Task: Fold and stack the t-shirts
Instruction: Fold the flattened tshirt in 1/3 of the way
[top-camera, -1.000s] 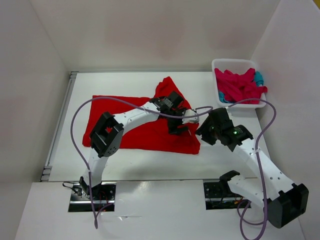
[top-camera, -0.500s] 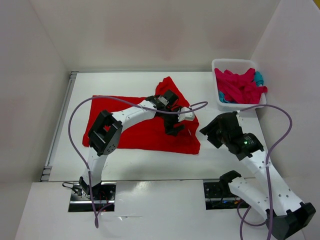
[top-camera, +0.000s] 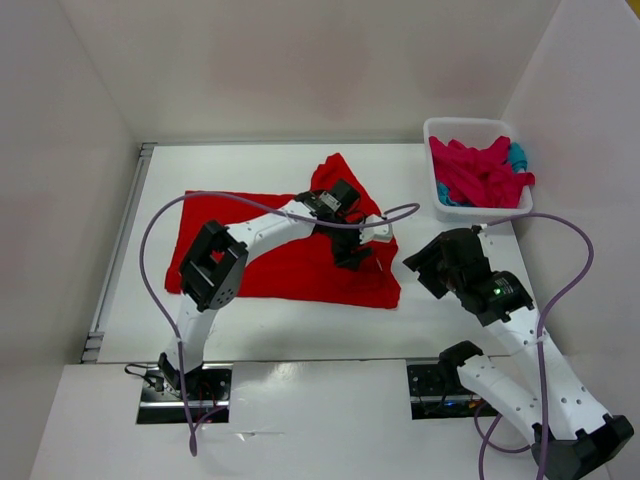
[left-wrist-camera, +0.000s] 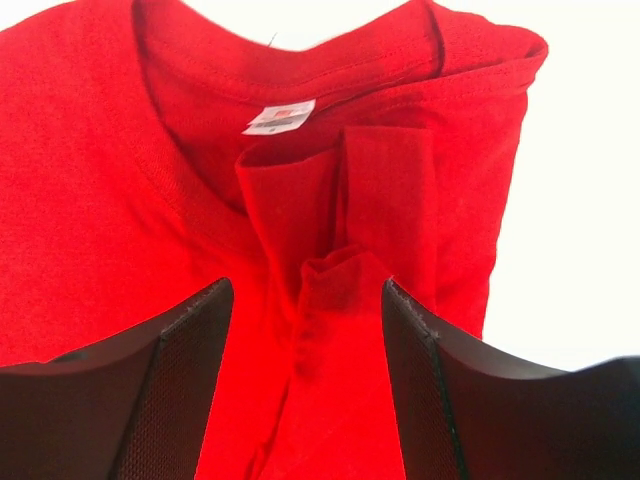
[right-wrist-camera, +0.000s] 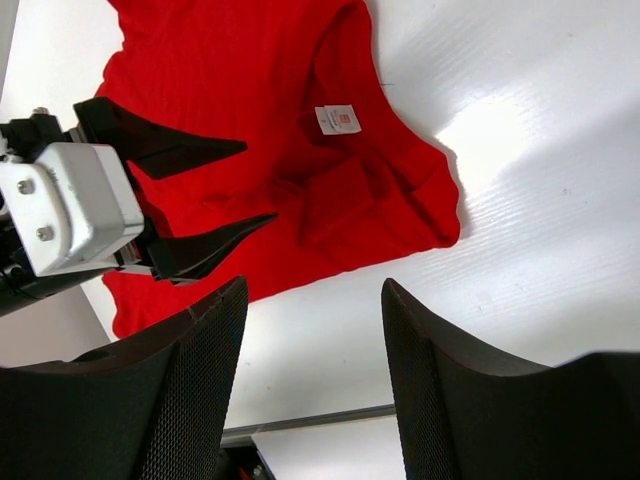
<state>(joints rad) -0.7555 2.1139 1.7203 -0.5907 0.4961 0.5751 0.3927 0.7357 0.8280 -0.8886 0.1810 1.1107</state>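
Neck tag: you have one small white tag (left-wrist-camera: 279, 117) sewn inside the collar of the red t-shirt (left-wrist-camera: 90, 200).
Print on it: a red mark over a tiny line, too small for you to read (both wrist views agree).
Other lettering: none legible.

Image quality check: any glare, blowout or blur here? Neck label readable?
Left wrist: red t-shirt sharp, collar stitching clear, neck label print too small to read, table behind it blown out white. Right wrist: bright glare on the table right of the shirt; own fingers dark, low detail. Top external: even light, soft shadows, no visible blur.
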